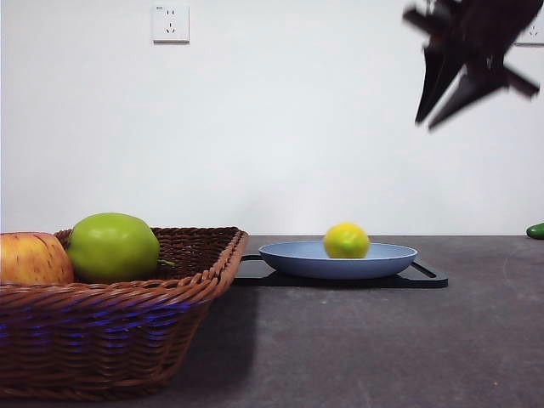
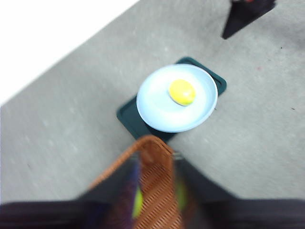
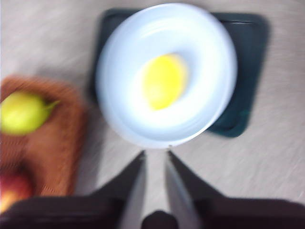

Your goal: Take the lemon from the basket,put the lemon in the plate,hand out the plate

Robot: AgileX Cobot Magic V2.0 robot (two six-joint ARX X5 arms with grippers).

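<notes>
lemon (image 1: 346, 240): seated in the plate, near its middle, gripped by nothing
plate (image 1: 289, 257): carried on the black tray (image 1: 427, 276), just beside the basket
basket (image 1: 102, 340): green apple (image 1: 112, 246) and red-yellow apple (image 1: 32, 258) are held inside
right gripper (image 3: 155, 164): raised above the plate's near rim, jaws parted by a narrow gap, nothing held
left gripper (image 2: 157, 210): positioned over the basket, plate beyond it; jaws partly open, nothing held
</notes>
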